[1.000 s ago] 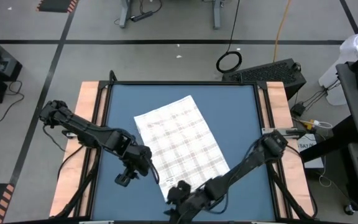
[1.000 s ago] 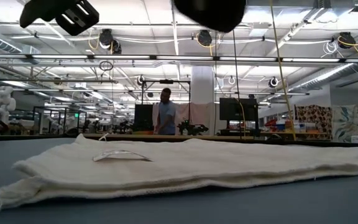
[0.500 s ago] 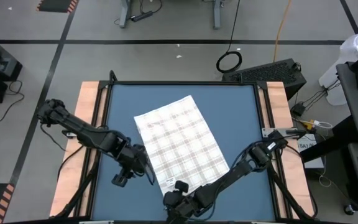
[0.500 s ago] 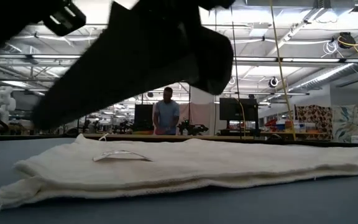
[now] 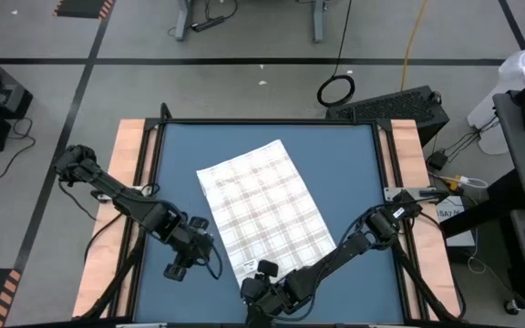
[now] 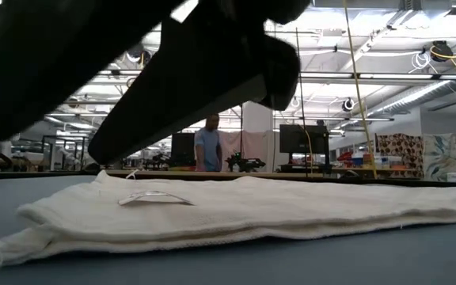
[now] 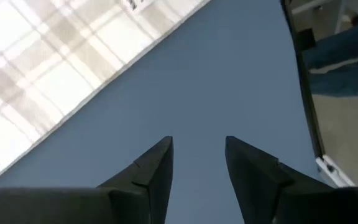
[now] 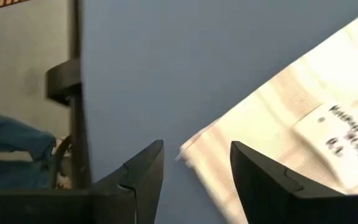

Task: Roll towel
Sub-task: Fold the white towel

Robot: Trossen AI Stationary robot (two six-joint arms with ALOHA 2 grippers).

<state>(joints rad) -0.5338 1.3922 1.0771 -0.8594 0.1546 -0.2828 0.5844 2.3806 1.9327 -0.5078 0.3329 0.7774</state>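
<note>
The towel (image 5: 264, 208) lies flat and unrolled on the blue tabletop (image 5: 354, 173), long axis diagonal from far-left to near-right. The right gripper (image 8: 194, 163), jaws released and empty, hovers just off the near corner bearing the label (image 8: 339, 133); it is the nearer. The left gripper (image 7: 199, 155), jaws also released, sits beside the left long edge. The cloth is thin, soft, plaid-lined and wrinkled.

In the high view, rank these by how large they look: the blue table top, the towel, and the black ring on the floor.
1. The blue table top looks largest.
2. The towel, lying flat on it, covers a smaller area.
3. The black ring on the floor beyond the table looks smallest.
</note>
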